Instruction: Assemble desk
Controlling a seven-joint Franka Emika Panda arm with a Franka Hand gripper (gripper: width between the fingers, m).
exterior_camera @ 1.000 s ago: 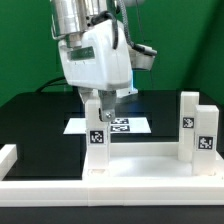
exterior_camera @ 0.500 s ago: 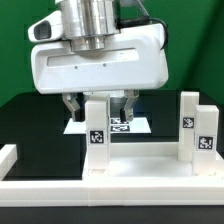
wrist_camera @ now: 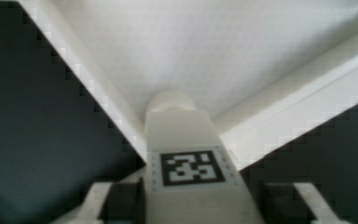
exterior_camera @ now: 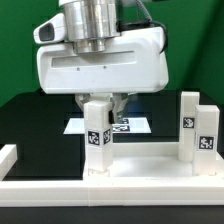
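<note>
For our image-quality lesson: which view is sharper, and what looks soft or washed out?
Exterior view: fairly sharp, tags readable on the leg under the tool. Wrist view: soft; the tabletop is washed out, and only the leg's tag stays crisp.

The black table carries the marker board, white tabletop and a border rail.

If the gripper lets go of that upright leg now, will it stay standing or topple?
The leg is tall and narrow, so it would probably tip if merely resting. Its base sits at the tabletop corner, so if seated in a socket, likely stable; seating isn't visible. It looks like stiff plastic, unlikely to flex. The gripper straddles its top.
</note>
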